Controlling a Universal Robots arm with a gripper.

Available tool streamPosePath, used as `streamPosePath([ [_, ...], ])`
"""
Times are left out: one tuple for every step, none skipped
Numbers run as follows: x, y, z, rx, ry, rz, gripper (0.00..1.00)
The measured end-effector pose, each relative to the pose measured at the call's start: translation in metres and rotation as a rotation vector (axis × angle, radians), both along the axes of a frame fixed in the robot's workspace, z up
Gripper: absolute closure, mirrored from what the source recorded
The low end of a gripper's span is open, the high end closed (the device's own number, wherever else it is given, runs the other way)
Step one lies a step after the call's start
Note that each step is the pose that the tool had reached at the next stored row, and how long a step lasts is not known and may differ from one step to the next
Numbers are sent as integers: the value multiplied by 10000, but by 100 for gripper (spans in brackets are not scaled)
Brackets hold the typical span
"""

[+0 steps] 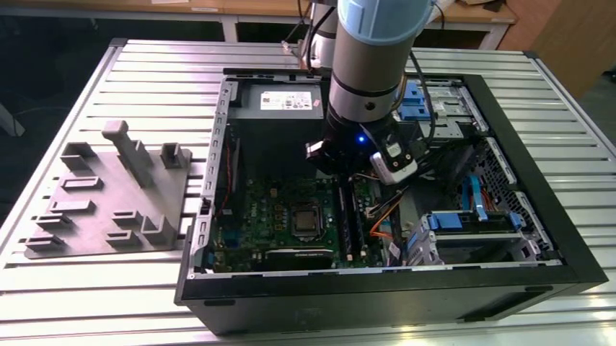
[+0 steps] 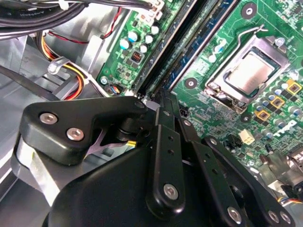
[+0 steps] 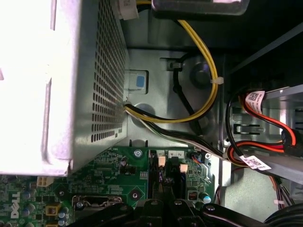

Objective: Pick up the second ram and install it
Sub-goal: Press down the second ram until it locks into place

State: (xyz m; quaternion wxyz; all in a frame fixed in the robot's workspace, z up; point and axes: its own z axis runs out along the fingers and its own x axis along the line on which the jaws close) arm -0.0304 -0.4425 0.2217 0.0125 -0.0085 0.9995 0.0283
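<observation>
From my remote seat: at the exterior view's left, a grey fixture plate (image 1: 111,202) with upright blocks lies on the slatted surface (image 1: 154,79), well apart from the arm. To its right sits the open PC case (image 1: 568,245), lying on its side, with the green motherboard (image 1: 260,216) and the CPU socket (image 1: 305,220) exposed.

The arm (image 1: 371,65) reaches down into the case, its wrist over the memory slots (image 1: 348,220) just right of the socket.

In the second wrist view the pincer (image 2: 163,97) has its fingers (image 2: 165,142) drawn close together, tips down at the near end of the long dark slots (image 2: 184,42). No ram is pinched between them, but I cannot tell whether one already lies in a slot; the slots and any board in them read as one dark strip. The socket (image 2: 246,71) lies beside those slots.

In the first wrist view the fingertips (image 3: 163,203) meet over the slot ends (image 3: 165,165), with the perforated metal box (image 3: 71,80) to one side and yellow cables (image 3: 203,61) and red cables (image 3: 265,118) beyond.
</observation>
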Motion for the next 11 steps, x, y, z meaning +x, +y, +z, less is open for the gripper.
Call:
streamPosePath([
  [-1,0,-8,-1,0,0,90],
  [-3,-1,-13,-6,2,-1,90],
  [-3,-1,-15,-7,2,-1,90],
  [-3,-1,-15,-7,2,0,90],
  [-3,-1,-16,-7,2,0,90],
  [-3,-1,-17,-5,1,0,90],
  [-3,-1,-19,-5,1,0,90],
  [-3,0,-26,-2,1,0,90],
  [-3,0,-37,-3,2,2,90],
  [-4,0,-47,-5,1,2,90],
  [-4,-1,-48,-8,2,2,90],
])
